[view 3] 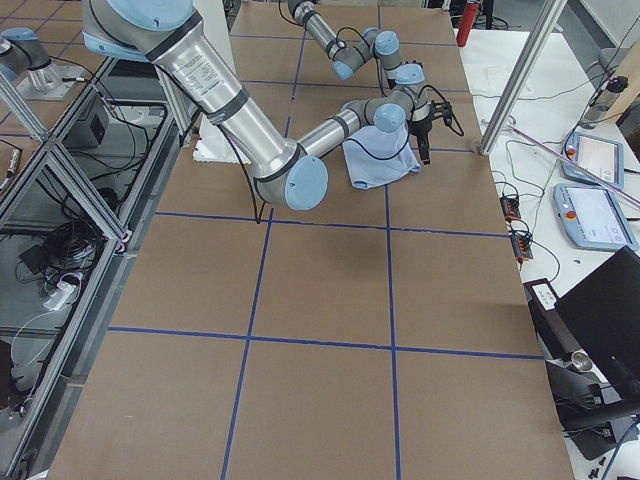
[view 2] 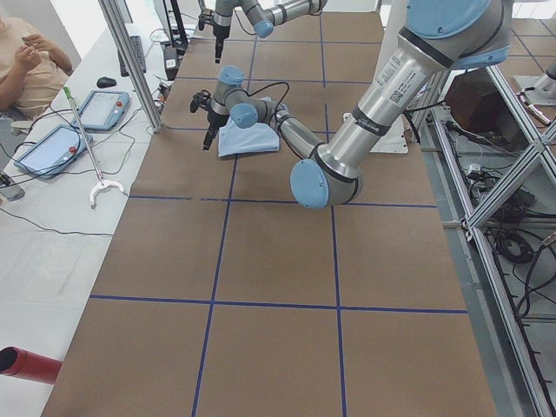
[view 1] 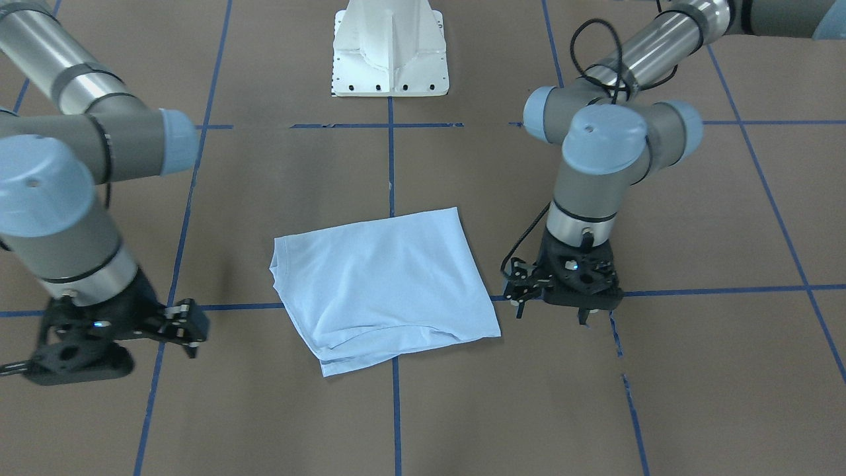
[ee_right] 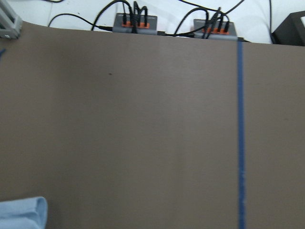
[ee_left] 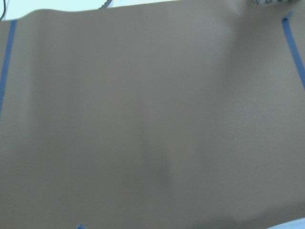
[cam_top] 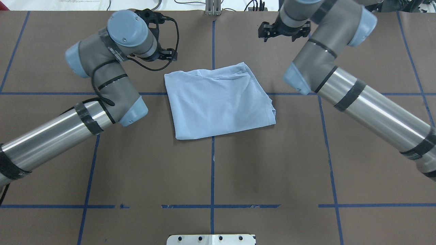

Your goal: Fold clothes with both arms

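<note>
Pale light-blue T-shirt [view 1: 386, 284], folded into a rough rectangle, lies mid-frame on the brown blue-taped table [view 1: 595, 396]. At its right in the front-facing view hangs the black two-finger left gripper [view 1: 552, 316], jaws spread and empty. The black right gripper [cam_top: 279, 36], upper right of the overhead view, is likewise spread and holds nothing.

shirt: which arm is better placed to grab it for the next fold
Probably left: the left pincer hangs open right beside the shirt edge, while the right pincer sits noticeably farther from the opposite edge.
</note>
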You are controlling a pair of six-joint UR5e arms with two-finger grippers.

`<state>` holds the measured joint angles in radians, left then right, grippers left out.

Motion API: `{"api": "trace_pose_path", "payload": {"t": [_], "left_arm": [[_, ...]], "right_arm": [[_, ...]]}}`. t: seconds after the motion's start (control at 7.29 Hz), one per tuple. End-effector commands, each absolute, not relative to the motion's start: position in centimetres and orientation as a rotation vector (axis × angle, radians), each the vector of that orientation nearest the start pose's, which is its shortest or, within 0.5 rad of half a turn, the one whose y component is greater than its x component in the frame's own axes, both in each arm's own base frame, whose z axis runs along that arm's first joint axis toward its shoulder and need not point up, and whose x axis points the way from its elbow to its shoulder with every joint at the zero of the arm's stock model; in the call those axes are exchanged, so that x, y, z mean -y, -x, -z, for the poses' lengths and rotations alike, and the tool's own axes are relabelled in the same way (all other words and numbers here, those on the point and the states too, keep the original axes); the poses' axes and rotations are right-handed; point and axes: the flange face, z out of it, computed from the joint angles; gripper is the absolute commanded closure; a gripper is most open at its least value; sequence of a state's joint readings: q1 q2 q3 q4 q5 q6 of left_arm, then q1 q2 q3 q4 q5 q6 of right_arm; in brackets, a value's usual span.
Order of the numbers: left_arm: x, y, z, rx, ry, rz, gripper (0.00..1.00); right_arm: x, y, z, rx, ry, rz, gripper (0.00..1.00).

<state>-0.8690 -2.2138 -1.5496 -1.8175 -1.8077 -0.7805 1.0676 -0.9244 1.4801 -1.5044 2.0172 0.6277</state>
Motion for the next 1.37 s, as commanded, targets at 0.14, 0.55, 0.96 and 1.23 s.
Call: {"api": "trace_pose_path", "payload": {"t": [0.14,0.55,0.96,1.23], "left_arm": [[56.8,-20.0,-29.9,-0.686,-0.544,-0.215,0.0],[55.4,-2.2,-40.4,-0.644,-0.528,-0.332,0.0],[50.6,2.5,-51.6,-0.672,-0.351,-0.24,0.0],[47.5,3.5,-56.7,-0.761,-0.248,-0.186,0.0]], "right_arm": [[62.8,7.6,-42.8,0.697,-0.255,0.188,0.0],[52.7,-1.5,-54.0,0.713,-0.147,0.094,0.0],[41.0,-4.2,-61.1,0.715,-0.018,0.009,0.0],[37.1,-4.7,-62.5,0.701,-0.002,-0.004,0.0]]}}
